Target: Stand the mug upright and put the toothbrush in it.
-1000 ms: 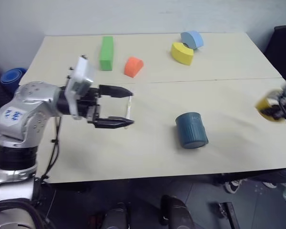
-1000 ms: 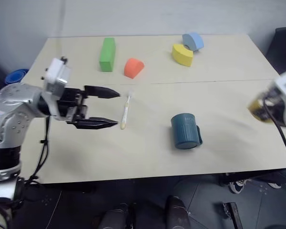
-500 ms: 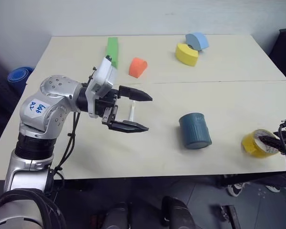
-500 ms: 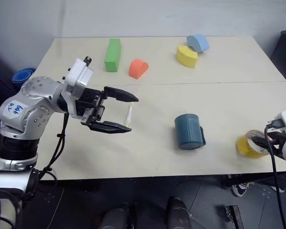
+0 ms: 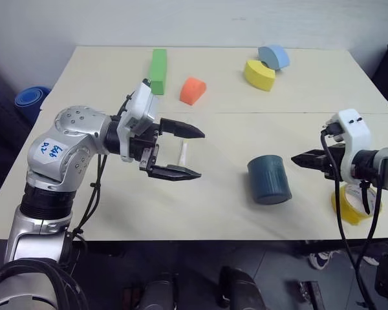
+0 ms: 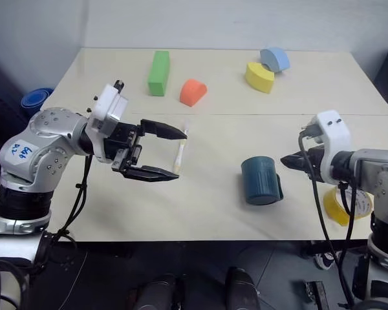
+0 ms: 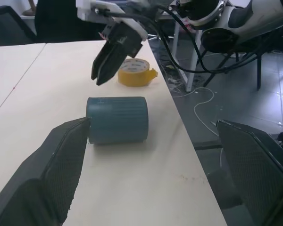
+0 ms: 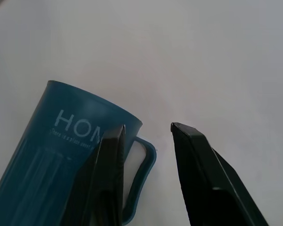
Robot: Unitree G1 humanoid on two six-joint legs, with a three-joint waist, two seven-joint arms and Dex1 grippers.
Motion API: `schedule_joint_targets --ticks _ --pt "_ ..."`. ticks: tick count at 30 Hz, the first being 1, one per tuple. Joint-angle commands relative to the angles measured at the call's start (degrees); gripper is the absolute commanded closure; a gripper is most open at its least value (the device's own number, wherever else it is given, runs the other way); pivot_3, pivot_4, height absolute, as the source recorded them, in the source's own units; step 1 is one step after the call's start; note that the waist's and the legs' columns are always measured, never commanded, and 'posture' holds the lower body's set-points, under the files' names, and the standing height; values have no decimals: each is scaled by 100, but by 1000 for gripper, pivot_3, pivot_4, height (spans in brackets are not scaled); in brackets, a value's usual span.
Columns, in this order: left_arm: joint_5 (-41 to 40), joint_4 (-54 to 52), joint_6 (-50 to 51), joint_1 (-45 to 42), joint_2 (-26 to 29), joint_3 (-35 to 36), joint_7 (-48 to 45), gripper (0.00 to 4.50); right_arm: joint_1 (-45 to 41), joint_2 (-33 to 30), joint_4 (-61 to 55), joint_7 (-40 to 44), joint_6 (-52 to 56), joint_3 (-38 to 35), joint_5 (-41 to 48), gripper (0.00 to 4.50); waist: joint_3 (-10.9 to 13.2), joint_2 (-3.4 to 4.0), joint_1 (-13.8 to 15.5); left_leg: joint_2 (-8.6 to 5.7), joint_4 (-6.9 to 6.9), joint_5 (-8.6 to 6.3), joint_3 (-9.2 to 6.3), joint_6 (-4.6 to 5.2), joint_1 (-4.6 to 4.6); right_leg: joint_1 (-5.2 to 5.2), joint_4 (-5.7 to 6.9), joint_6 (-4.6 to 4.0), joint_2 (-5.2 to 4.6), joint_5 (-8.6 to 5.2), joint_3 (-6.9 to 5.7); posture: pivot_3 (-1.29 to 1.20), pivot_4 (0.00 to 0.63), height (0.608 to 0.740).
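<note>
The dark teal mug [image 5: 269, 179] lies on its side near the table's front edge, its handle [image 8: 142, 178] towards my right gripper [image 5: 293, 157]. That gripper hangs just right of the mug, open a little, with one finger [image 8: 107, 175] over the mug's rim and nothing held. The white toothbrush [image 5: 182, 154] lies flat on the table, left of the mug. My left gripper [image 5: 201, 155] hovers over it, pointing right and wide open. The left wrist view shows the mug [image 7: 117, 120] lying ahead with the right gripper [image 7: 100, 77] behind it.
A yellow tape roll [image 5: 352, 203] lies at the table's front right edge, under my right arm. At the back stand a green block [image 5: 158, 62], an orange one [image 5: 193, 90], a yellow one [image 5: 260, 74] and a blue one [image 5: 275, 56].
My right gripper has let go of the yellow tape roll, which now lies on the table, and swung left to the mug. The left gripper has stayed open in place.
</note>
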Motion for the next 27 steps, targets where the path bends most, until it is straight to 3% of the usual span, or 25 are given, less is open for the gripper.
schedule_joint_targets --ticks 1,11,20,23,26,27 --pt "-58 -293 13 30 134 247 87 0 153 -30 47 -69 -99 -50 139 2820 0 0 -20 1 0 0 1 0 1 0 0 0 0 0 0 0 150 740" --pt "-83 -434 89 183 240 330 215 0 316 480 241 -241 137 0 578 2820 0 0 -40 4 0 1 6 -1 7 0 3 0 2 0 2 0 150 740" --pt "-81 -388 72 66 202 303 226 0 -83 686 1191 -539 -279 789 450 2820 0 0 -63 3 -2 1 5 0 6 0 2 0 2 0 -1 0 150 740" --pt "-70 -377 62 41 208 308 229 0 -113 634 1268 -550 -462 879 473 3415 0 0 -74 4 -2 1 6 0 6 0 1 0 2 0 -1 0 150 740" --pt "-83 -398 78 56 232 335 239 0 -168 548 1203 -531 -531 932 524 4475 0 0 -80 4 -3 1 6 0 6 0 2 0 2 0 -1 0 150 740" --pt "-87 -411 85 83 244 347 247 0 -170 502 1137 -517 -551 955 545 4475 0 0 -81 4 -3 1 6 -1 6 0 1 0 2 0 -1 0 150 740"
